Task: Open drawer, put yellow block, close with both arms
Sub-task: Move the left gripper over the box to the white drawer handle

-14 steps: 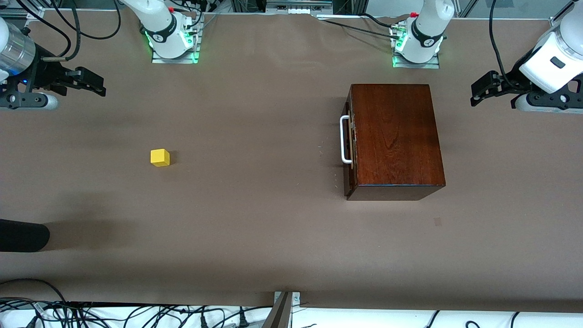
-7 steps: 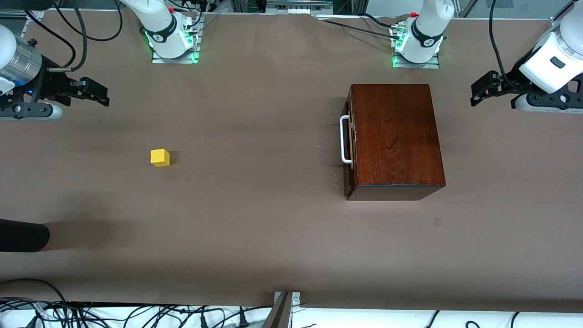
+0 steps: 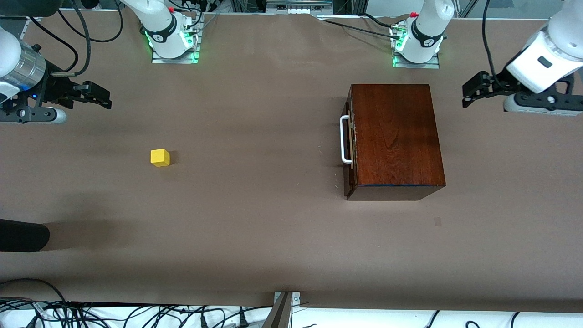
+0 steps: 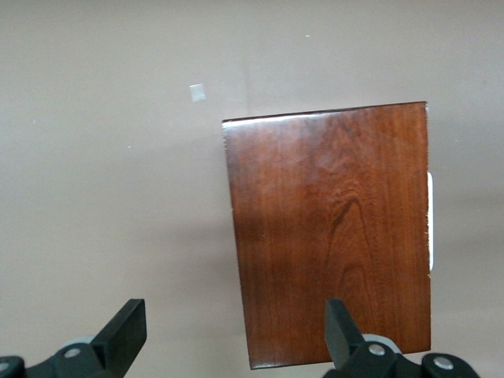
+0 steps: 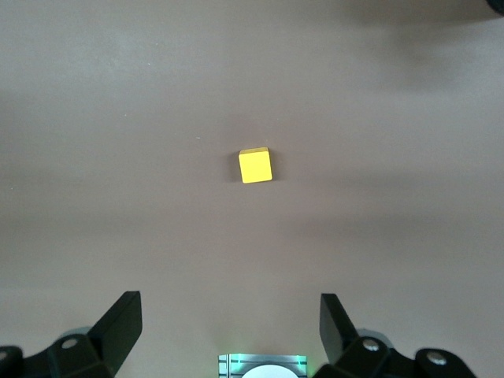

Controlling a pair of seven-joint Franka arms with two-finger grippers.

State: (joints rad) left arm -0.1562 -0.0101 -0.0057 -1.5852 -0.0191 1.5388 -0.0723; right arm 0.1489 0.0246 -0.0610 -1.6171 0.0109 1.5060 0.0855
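The yellow block lies alone on the brown table toward the right arm's end; in the right wrist view the block shows well apart from the fingers. My right gripper hangs open and empty over the table at that end, its fingers wide around bare table. The dark wooden box stands toward the left arm's end with the drawer pushed in and its white handle facing the block. Beside the box, my left gripper hangs open and empty over the table, and its wrist view shows the box top.
Both arm bases stand at the table's edge farthest from the front camera. A black rounded object pokes in at the right arm's end, nearer the camera. Cables run along the near edge.
My right gripper has drifted a little toward the yellow block. My left gripper has shifted slightly toward the box. Block and box have not moved.
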